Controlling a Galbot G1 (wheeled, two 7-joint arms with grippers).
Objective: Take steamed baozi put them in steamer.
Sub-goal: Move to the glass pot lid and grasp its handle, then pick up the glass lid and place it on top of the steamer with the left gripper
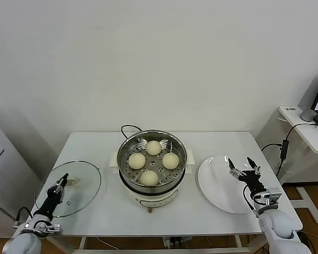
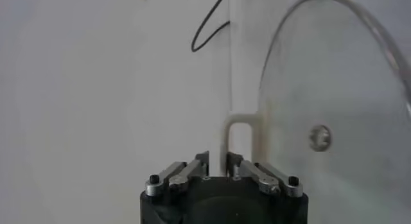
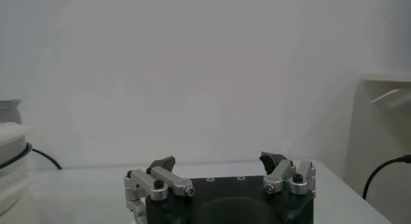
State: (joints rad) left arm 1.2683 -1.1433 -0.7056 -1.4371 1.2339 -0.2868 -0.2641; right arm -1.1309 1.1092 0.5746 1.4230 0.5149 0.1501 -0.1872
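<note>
Hovering at the table's [image 1: 164, 214] front corners, the left arm is moving and the right one idling: left gripper [image 1: 62, 182] with fingers nearly closed over the glass lid [image 1: 82, 182], right gripper [image 1: 243, 167] spread wide above the bare white plate [image 1: 214, 182]. Between them, four smooth cream baozi [image 1: 149, 177] are sitting on the perforated tray inside the shiny round steamer [image 1: 128, 174].

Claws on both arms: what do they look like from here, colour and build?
Both match: the left claw and right claw have slim black fingers on silver metal links with dark screws, fixed to a black block, above rounded white forearm shells. A thin black cable loops beside each wrist.
</note>
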